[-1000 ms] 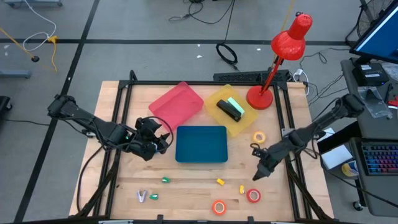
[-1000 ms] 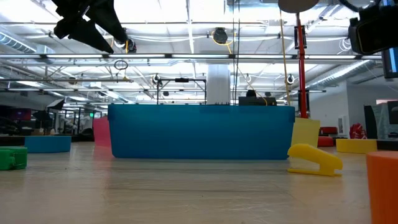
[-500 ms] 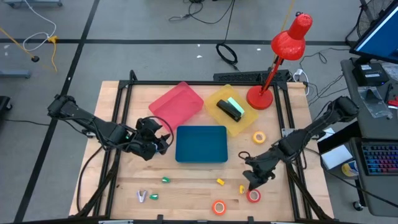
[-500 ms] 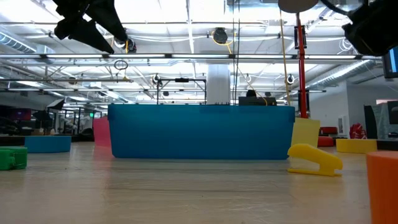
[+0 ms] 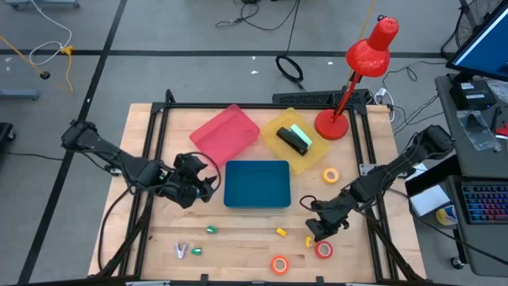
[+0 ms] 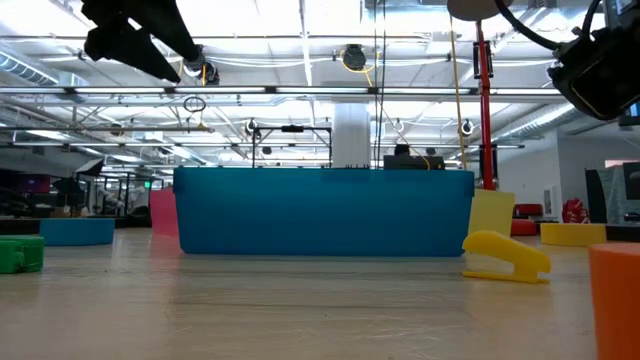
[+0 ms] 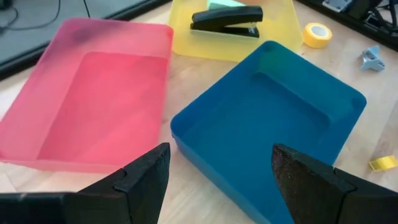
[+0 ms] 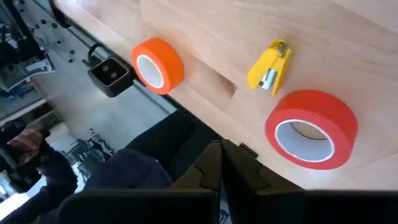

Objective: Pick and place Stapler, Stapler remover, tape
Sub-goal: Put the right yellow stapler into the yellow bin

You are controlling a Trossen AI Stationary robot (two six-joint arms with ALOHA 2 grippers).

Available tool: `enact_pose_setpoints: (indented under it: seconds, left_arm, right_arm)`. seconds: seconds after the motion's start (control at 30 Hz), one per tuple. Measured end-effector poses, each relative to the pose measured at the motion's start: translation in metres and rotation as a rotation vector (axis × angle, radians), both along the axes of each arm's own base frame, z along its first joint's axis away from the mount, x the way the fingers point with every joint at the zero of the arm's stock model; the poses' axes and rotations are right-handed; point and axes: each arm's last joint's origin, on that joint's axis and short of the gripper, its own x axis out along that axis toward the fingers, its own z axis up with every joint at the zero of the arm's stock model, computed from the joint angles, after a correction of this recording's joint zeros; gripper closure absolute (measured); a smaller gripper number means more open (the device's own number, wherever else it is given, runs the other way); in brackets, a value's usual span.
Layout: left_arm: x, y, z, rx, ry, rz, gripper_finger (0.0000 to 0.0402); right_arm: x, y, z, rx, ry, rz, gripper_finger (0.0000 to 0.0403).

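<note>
The black stapler (image 5: 295,141) lies in the yellow tray (image 5: 313,155). Three tape rolls lie flat on the table: yellow (image 5: 330,175), red (image 5: 323,249) and orange (image 5: 279,264). A small grey claw-shaped piece (image 5: 182,251), probably the stapler remover, lies near the front left. My right gripper (image 5: 312,233) hangs shut above the table, just beside the red tape (image 8: 311,127) and a yellow bit (image 8: 269,65), touching nothing. My left gripper (image 5: 208,181) hovers open to the left of the blue tray (image 7: 273,118), its fingers (image 7: 146,177) empty.
A pink tray (image 5: 226,131) sits at the back left and a red desk lamp (image 5: 349,87) at the back right. Small green (image 5: 212,229) and yellow (image 5: 280,232) bits lie along the front. A pale blue claw-shaped piece (image 7: 372,57) lies near the yellow tape.
My right gripper, still shut, has reached out toward the table's front edge and slightly down, closing in on the red tape, and has rolled about its own axis.
</note>
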Motion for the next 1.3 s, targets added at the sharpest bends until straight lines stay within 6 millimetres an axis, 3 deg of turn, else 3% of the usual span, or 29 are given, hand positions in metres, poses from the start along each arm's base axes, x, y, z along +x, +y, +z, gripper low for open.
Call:
enact_pose_setpoints:
  seconds: [0.43,0.97,1.3]
  left_arm:
    - [-0.006,-0.007,0.000,0.066,-0.014,0.003,0.0128]
    - [-0.011,-0.005,-0.004,0.112,0.091,-0.048,0.0128]
    - [-0.011,-0.004,-0.004,0.115,0.096,-0.049,0.0128]
  right_arm:
    - [-0.001,0.000,-0.001,-0.013,-0.017,0.049,0.0362]
    - [-0.001,-0.005,-0.005,-0.086,0.038,-0.173,0.0182]
    - [0.004,-0.001,-0.017,-0.090,0.097,-0.195,0.0173]
